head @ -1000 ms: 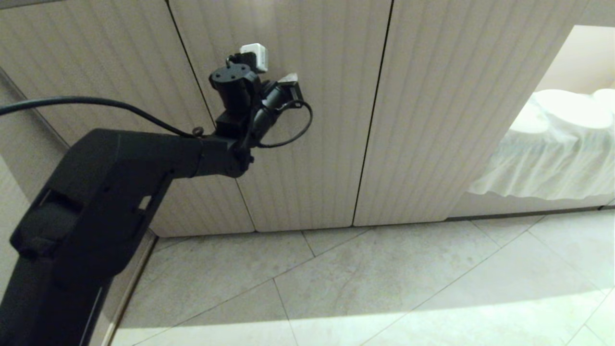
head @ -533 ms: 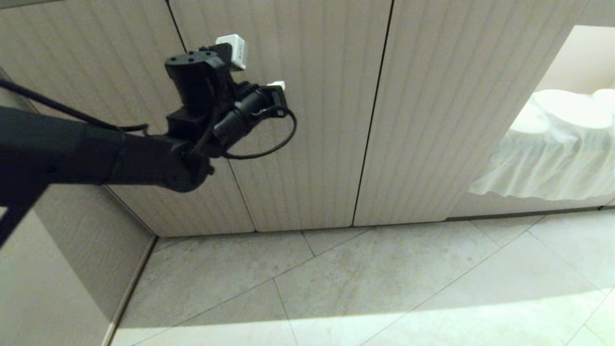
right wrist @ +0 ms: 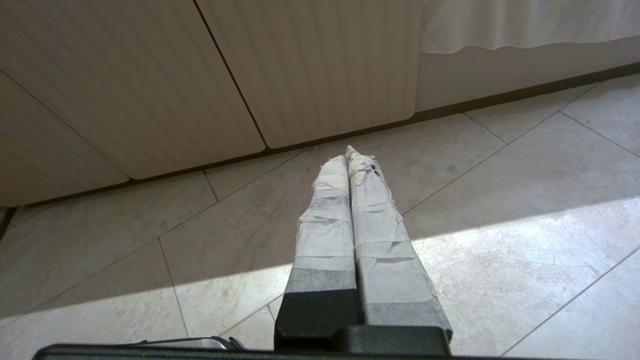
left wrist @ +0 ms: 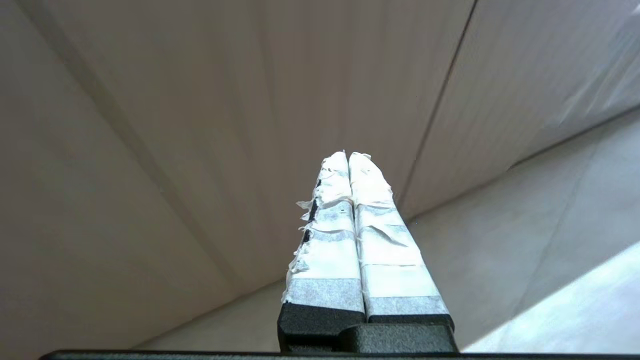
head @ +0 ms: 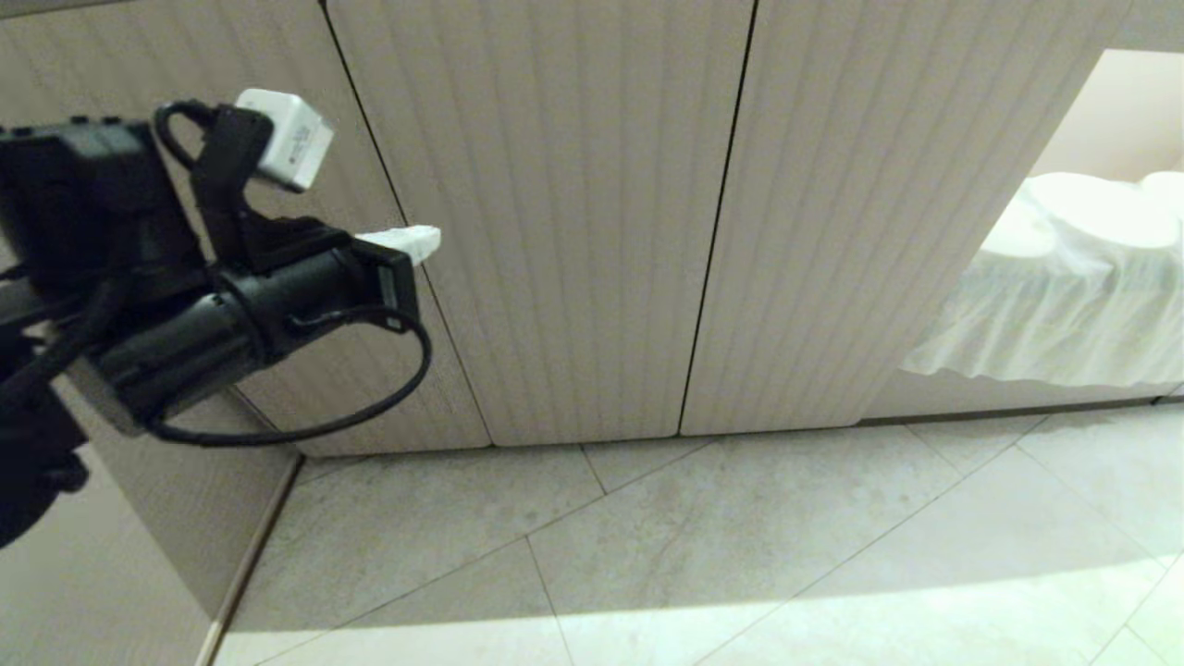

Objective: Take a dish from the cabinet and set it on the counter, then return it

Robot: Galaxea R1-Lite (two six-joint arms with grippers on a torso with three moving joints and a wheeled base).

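My left gripper (head: 421, 243) hangs in front of the cabinet (head: 573, 203), its taped fingers (left wrist: 330, 220) pressed together on nothing. The fluted doors stand shut between me and the shelves, so I see no dish. My right gripper (right wrist: 352, 155), also pinched closed and empty, points at the tiled floor (right wrist: 475, 240). A white cloth (head: 1064, 305) drapes off to the right.

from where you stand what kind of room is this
Probably a kitchen, seen low down by the floor. A row of beige fluted cabinet doors stands shut above a pale tiled floor, and to the right a gap shows something draped in white cloth. No dish or counter is in view.
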